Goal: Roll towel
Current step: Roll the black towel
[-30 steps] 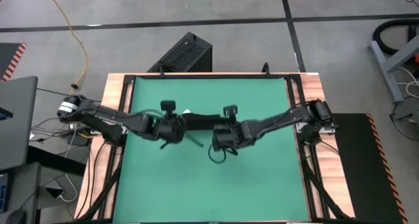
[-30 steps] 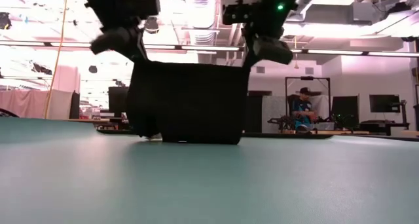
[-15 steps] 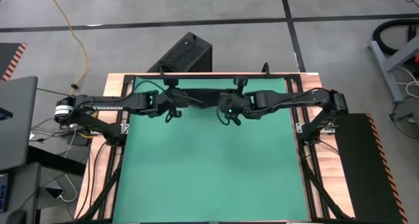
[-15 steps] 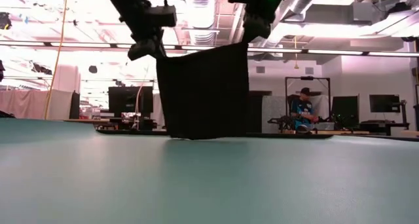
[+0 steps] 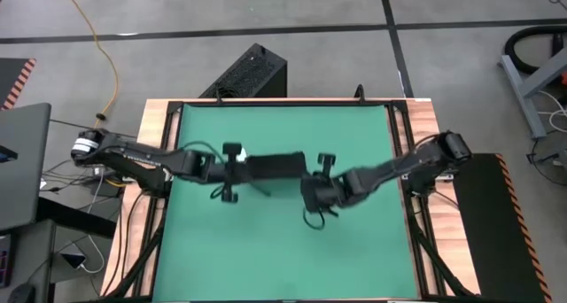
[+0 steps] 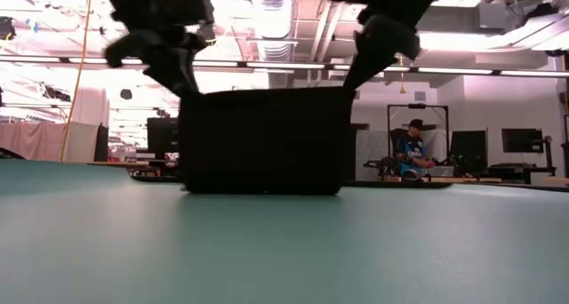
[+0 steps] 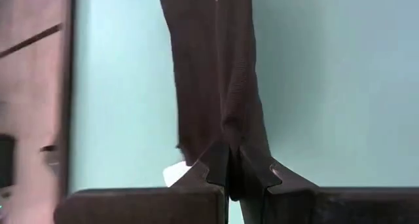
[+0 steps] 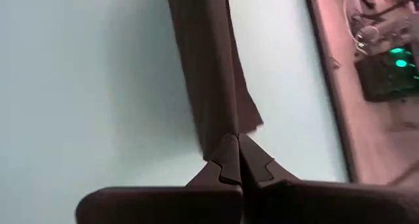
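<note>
Between the left gripper point(image 5: 237, 167) and right gripper point(image 5: 310, 181), each clamped on a top corner, the towel point(image 6: 262, 142) hangs, its hem touching the mat point(image 5: 275, 250). Only the left wrist view and the high view show its white tag point(image 7: 172, 174).

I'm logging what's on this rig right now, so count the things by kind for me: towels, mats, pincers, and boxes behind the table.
Towels: 1, the black towel, hanging between both pincers
Mats: 1, the green mat
Pincers: 2, left pincer and right pincer, both shut on the towel
Boxes: 1, the black ribbed box
Total: 5
</note>
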Robot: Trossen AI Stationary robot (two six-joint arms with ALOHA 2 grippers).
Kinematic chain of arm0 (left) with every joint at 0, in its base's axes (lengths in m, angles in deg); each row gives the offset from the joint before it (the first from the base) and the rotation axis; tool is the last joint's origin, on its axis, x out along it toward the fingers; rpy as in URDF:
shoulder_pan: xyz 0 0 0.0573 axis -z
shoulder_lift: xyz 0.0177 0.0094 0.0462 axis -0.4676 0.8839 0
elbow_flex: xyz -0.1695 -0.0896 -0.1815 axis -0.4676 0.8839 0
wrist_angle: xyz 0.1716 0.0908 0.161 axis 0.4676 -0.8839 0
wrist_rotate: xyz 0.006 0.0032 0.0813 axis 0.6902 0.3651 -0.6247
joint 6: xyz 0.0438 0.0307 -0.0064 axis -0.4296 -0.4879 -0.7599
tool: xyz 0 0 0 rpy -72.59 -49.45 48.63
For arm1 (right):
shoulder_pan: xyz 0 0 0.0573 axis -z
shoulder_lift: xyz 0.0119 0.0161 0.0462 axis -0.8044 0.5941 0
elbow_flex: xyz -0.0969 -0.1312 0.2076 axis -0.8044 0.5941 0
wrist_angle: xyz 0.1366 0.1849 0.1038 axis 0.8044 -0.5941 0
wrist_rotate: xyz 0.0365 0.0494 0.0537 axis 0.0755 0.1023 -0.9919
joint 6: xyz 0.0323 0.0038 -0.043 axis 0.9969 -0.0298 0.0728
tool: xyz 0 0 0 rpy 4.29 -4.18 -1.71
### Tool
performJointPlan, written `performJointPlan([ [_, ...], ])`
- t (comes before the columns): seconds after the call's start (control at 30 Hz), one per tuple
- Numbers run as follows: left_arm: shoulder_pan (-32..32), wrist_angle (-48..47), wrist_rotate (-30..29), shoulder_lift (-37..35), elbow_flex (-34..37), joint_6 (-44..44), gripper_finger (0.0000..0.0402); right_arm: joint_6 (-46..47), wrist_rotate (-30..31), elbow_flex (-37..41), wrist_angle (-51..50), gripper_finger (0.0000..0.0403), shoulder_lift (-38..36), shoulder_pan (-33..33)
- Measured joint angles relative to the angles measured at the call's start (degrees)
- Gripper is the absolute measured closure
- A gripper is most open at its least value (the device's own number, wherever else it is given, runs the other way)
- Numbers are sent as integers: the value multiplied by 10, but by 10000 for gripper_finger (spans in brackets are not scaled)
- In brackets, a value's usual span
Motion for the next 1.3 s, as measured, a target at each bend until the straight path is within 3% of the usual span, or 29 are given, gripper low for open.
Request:
performJointPlan([
  [0.27, 125, 119, 47, 38, 69, 146, 401, 64, -28, 32, 108, 403, 36, -88],
  [0.57, 190, 176, 105, 106, 69, 251, 401, 97, -106, 26, 156, 403, 112, -114],
  [0.83, 193, 170, 99, 144, 68, 284, 401, 101, -105, 26, 165, 403, 126, -108],
  [1.1, 174, 156, 55, 146, 68, 299, 401, 101, -106, 25, 144, 403, 107, -74],
  [1.3, 148, 147, 57, 146, 68, 302, 401, 100, -122, 25, 127, 403, 107, -47],
])
